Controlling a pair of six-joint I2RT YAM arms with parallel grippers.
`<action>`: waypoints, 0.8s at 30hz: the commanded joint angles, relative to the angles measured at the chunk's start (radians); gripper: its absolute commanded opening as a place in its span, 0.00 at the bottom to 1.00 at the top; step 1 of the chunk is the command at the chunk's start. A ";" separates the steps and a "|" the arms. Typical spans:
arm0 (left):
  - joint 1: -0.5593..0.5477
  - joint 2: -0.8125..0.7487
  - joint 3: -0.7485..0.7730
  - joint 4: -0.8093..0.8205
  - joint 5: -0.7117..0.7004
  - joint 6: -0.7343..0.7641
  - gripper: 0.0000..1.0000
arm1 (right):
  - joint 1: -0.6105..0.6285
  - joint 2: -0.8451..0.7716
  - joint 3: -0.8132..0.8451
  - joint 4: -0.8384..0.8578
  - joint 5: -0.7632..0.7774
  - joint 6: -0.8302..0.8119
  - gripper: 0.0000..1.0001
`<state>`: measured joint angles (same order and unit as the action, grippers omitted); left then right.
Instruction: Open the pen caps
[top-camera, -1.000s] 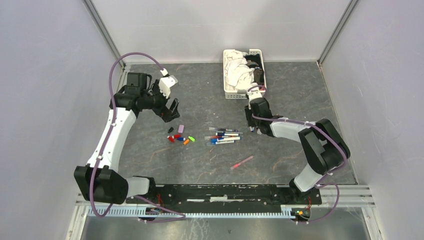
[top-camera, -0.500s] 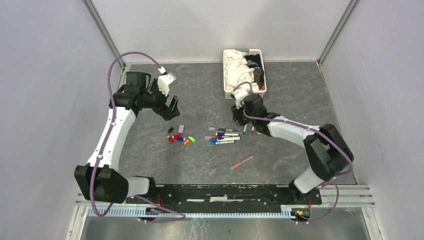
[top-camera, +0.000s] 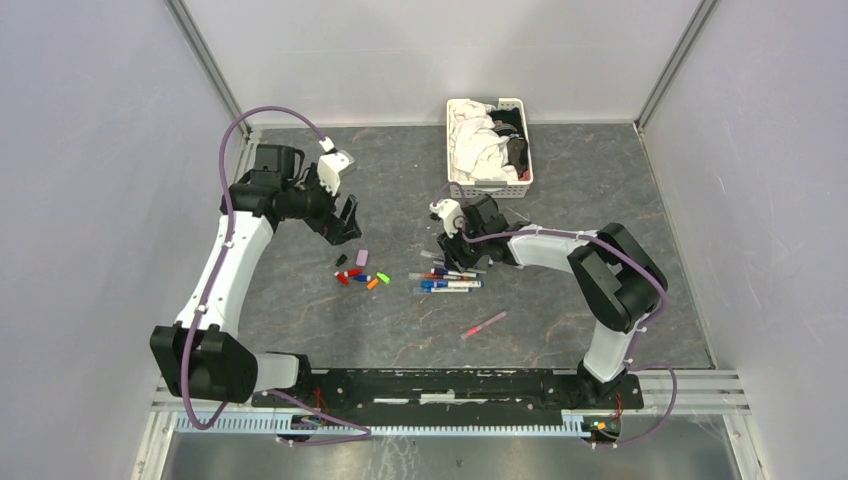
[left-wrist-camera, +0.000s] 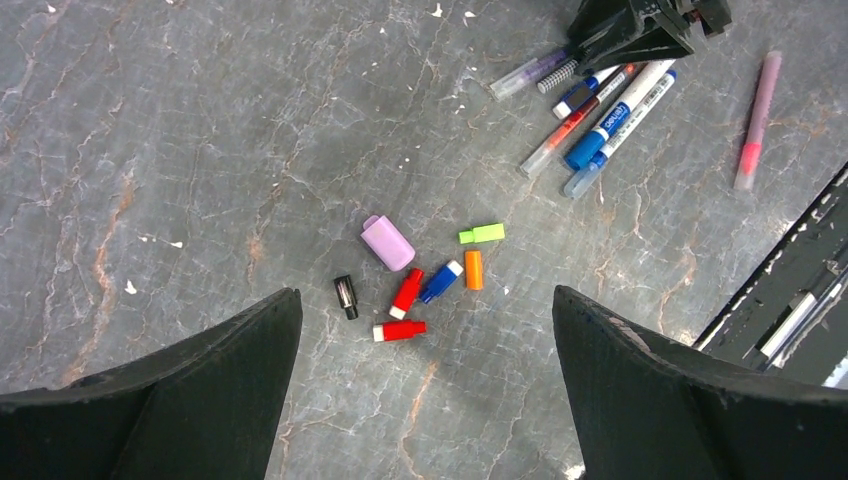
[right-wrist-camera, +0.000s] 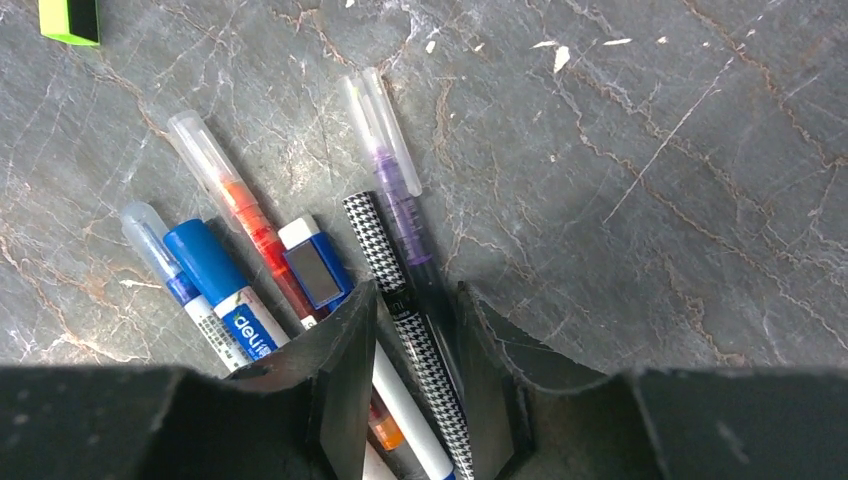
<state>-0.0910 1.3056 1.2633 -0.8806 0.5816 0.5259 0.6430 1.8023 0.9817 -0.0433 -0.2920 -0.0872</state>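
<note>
right gripper (right-wrist-camera: 415, 292): jaws part way apart, straddling two pens (right-wrist-camera: 315, 270) that lie on the table (right-wrist-camera: 650, 200). we cannot tell whether they press yet.
between these jaws: check pen (right-wrist-camera: 385, 250) and purple pen (right-wrist-camera: 405, 215) lie side by side and fill the gap. their far ends reach out ahead of the fingertips.
outside that gap: blue pen (right-wrist-camera: 215, 270) and orange pen (right-wrist-camera: 245, 215) lie just beside one jaw, caps on.
left gripper (left-wrist-camera: 425, 297): jaws wide apart, holding nothing. the loose caps (left-wrist-camera: 440, 282) lie on the table between and just ahead of them.
risk, double pick: we think closing here takes both pens, since both sit inside the gap. one may slip or twist on the lift.
risk, knock: the neighbours lie close to one jaw, so a squeeze may shove the row and set it rolling.
risk, hand-off: the left gripper is well apart from these pens. the clear cap (right-wrist-camera: 380, 120) on the purple pen looks slick and small to catch.
writing: "deli" in white on the blue pen. print on the other barrels is too small for us to read.
</note>
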 joint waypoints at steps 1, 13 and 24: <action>0.005 -0.003 0.025 -0.019 0.042 0.023 1.00 | -0.007 0.011 -0.002 0.000 0.000 -0.014 0.40; 0.005 -0.002 0.022 -0.041 0.082 0.044 1.00 | -0.059 -0.024 0.037 0.027 -0.160 0.045 0.42; 0.005 0.008 0.023 -0.044 0.091 0.052 1.00 | -0.071 0.009 0.030 0.005 -0.115 0.027 0.26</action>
<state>-0.0910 1.3067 1.2633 -0.9142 0.6384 0.5419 0.5674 1.8019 1.0031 -0.0460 -0.4122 -0.0498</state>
